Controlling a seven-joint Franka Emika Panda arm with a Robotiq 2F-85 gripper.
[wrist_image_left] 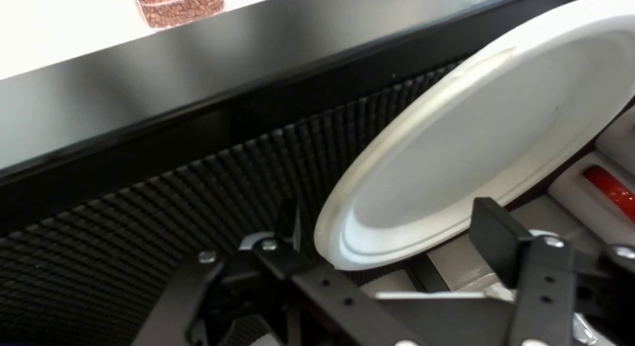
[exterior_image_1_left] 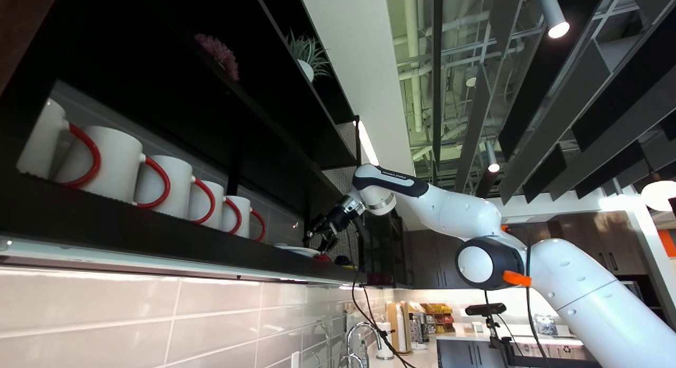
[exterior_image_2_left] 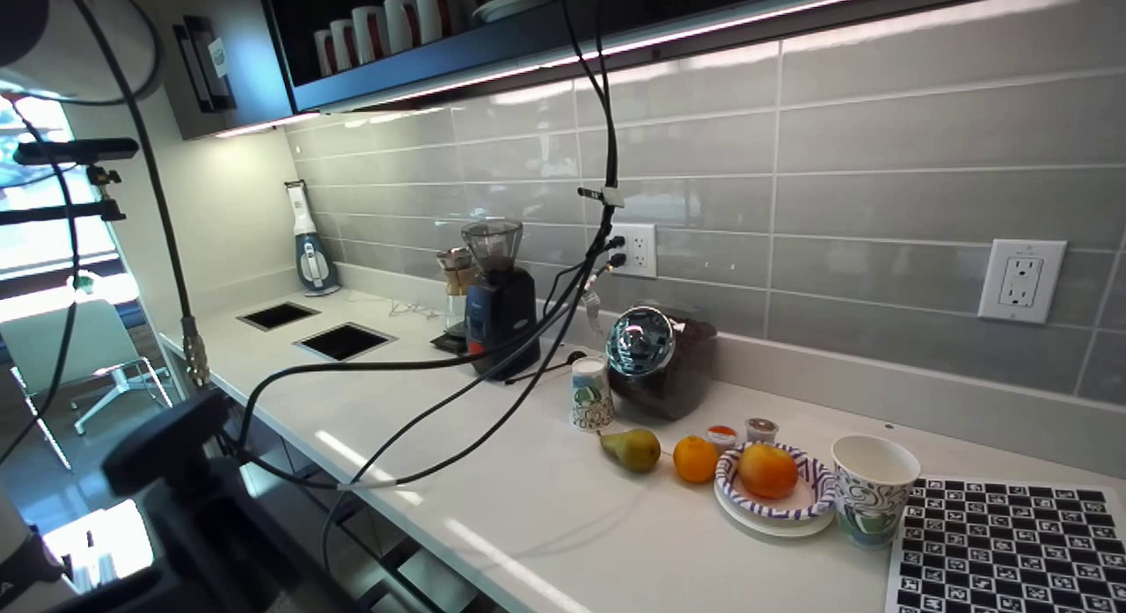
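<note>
Wrist view; right-cropped plate (wrist_image_left: pixel 486 132) near claw (wrist_image_left: pixel 392 224)

The plate (wrist_image_left: pixel 476 132) lies on the shelf (exterior_image_1_left: pixel 158 236), its nearer end showing between the fingers (wrist_image_left: pixel 496 239); in both exterior views, mugs (exterior_image_1_left: pixel 178 186) stand in a row to its left. Below the shelf, an exterior view shows on the counter (exterior_image_2_left: pixel 651 543), from left to right, a pear (exterior_image_2_left: pixel 635 450), an orange (exterior_image_2_left: pixel 695 460), a bowl (exterior_image_2_left: pixel 816 483) with a fruit (exterior_image_2_left: pixel 768 470) in it, a cup (exterior_image_2_left: pixel 873 490) and a board (exterior_image_2_left: pixel 1012 534). Another cup (exterior_image_2_left: pixel 591 400) stands behind the pear.
</note>
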